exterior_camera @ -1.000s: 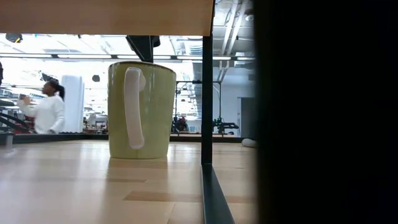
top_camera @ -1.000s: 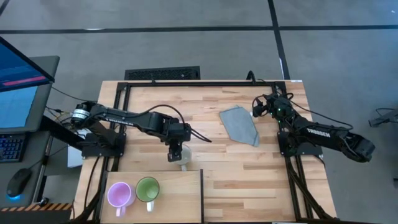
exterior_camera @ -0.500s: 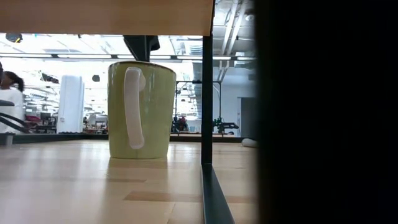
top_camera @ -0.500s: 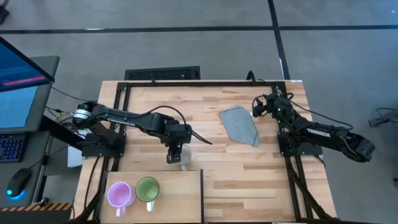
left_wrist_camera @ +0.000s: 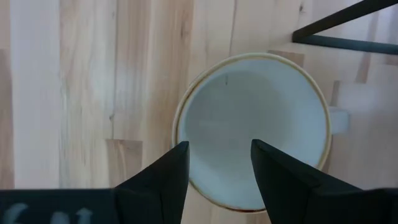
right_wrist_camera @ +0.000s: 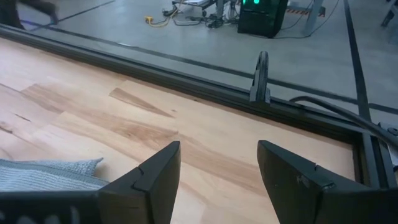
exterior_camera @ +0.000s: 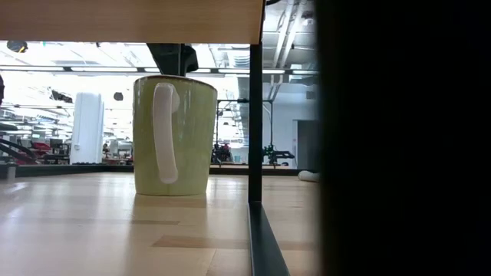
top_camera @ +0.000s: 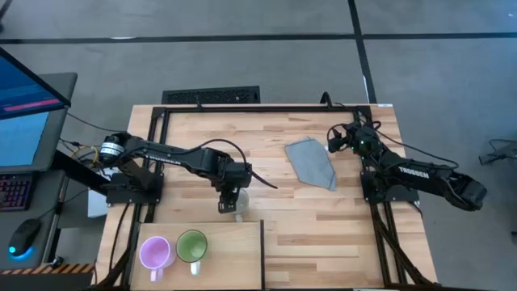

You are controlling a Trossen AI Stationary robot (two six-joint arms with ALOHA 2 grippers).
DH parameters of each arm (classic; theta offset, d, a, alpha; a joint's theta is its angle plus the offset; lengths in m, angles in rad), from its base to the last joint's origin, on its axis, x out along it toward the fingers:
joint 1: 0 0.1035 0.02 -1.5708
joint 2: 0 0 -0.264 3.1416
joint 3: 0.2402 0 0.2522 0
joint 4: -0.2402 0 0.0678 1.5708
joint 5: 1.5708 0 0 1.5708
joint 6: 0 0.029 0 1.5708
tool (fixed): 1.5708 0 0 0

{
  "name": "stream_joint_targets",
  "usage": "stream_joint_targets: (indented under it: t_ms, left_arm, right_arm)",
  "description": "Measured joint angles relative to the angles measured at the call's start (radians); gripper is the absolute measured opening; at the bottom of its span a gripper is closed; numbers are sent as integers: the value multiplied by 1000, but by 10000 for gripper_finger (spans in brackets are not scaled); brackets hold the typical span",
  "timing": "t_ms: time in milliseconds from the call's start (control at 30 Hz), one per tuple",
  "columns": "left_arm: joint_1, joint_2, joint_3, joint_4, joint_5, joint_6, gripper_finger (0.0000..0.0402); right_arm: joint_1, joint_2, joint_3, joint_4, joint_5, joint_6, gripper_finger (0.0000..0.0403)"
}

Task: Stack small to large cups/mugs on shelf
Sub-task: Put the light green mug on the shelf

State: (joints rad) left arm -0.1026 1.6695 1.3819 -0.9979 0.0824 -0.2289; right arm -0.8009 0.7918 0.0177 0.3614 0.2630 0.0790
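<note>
Light purple mug [top_camera: 154, 252] glowed pastel beside the green mug [top_camera: 191, 245], which read yellow-green with a pale handle from the low camera. The cream-white mug [left_wrist_camera: 252, 127] showed a bluish-white inside and a thin tan rim. Pale, smooth wood on the shelf [top_camera: 234, 259], dark along its edge; the counter [top_camera: 299, 218] ran in striped blond planks. Grey cloth [top_camera: 312, 162], flat and plain. Both arms were black, left end effector [left_wrist_camera: 214, 163] included.

plank table [top_camera: 323, 218]: grey cloth [top_camera: 312, 162], white mug [top_camera: 239, 207]; shelf [top_camera: 242, 259]: purple mug [top_camera: 154, 252], green mug [top_camera: 191, 245]
</note>
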Motion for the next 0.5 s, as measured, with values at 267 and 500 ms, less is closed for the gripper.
stream_joint_targets:
  t_ms: [267,500]
  left_arm:
    - [-4,0,0,-16,-9,-20,163]
    - [-4,1,0,-19,-43,-20,163]
  right_arm:
    - [0,0,0,-3,0,1,235]
    - [0,0,0,-2,0,1,235]
